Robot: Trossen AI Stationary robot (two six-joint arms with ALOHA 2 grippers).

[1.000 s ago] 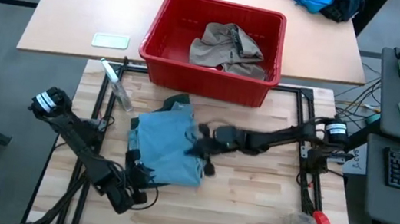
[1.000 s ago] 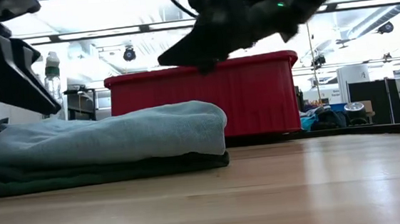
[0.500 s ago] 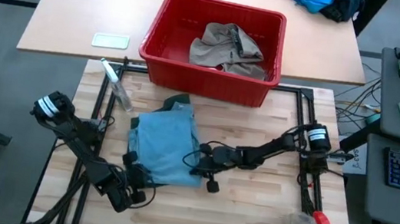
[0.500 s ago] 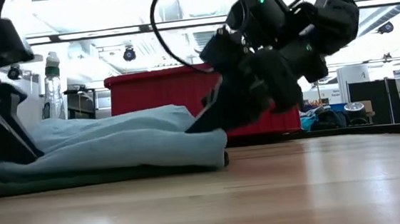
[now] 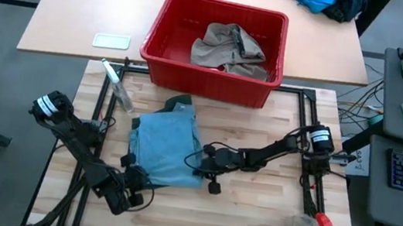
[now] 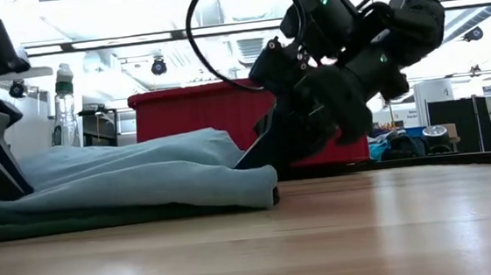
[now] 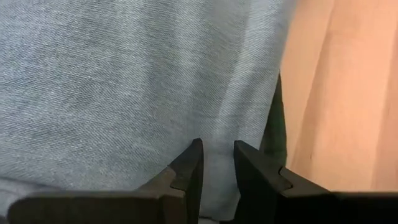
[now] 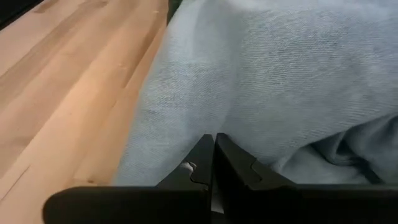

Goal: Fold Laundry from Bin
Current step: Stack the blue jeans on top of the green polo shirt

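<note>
Right end effector (image 5: 201, 160) closed at trousers' (image 5: 163, 146) edge (nothing held), left end effector (image 5: 135, 176) slightly parted, holding nothing

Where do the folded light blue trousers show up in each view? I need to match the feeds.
High: trousers at table centre-left, between both grippers.
Low: pale blue fold at left, on a dark garment.
Left wrist: denim fills most of the picture.
Right wrist: denim fills the upper right.
Shared landmark: red bin behind the trousers, seen in high and low views only.
</note>
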